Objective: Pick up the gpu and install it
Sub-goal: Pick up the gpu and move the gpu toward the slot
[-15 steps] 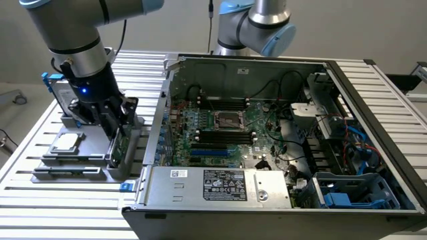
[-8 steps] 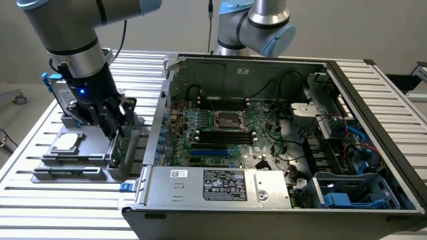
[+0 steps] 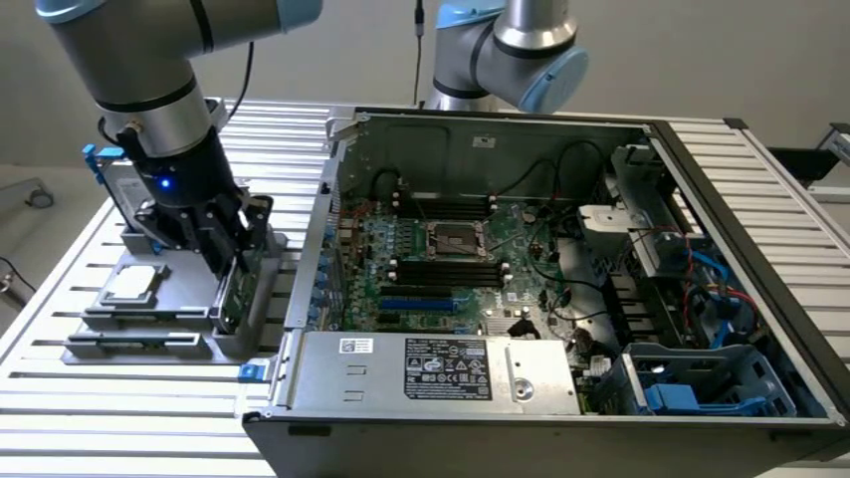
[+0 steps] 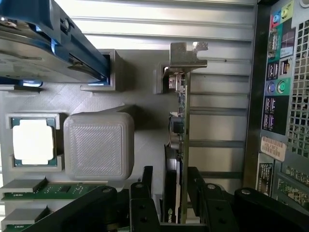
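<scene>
The gpu point(image 4: 182, 121), a thin green board with black cooler and silver bracket, stands on edge in the ribbed grey plastic tray point(image 4: 145, 96) beside the open metal case point(image 3: 328, 199), the gripper point(image 4: 171, 178) spread open astride it and hiding its far end, a square cpu point(image 4: 33, 141) and blue-framed drive point(image 4: 43, 43) nearby.

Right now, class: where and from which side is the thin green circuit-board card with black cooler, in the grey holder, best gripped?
Pinch the green card across its flat faces at the upper edge, from above. It stands on edge in the grey holder; the open black gripper straddles it, clear of the silver bracket.
</scene>
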Robot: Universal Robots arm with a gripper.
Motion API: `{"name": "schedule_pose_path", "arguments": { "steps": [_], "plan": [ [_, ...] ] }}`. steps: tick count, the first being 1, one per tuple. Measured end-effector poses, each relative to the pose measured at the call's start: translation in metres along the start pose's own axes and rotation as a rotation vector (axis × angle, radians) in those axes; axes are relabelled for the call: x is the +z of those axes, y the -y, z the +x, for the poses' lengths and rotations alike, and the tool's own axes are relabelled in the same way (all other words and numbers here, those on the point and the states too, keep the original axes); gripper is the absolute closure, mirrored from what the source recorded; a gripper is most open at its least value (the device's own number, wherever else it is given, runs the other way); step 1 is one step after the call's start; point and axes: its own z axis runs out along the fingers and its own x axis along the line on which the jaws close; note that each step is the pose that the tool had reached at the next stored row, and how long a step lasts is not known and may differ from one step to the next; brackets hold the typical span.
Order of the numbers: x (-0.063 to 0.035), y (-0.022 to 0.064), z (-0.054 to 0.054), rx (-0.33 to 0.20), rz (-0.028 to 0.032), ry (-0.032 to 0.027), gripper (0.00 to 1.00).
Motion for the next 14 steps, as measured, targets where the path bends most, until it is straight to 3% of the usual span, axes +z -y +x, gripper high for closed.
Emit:
{"name": "schedule_pose_path", "arguments": {
  "steps": [14],
  "plan": [
    [0.0040,-0.0024,0.0001,0.024,0.0013,0.0057,0.60]
  ]
}}
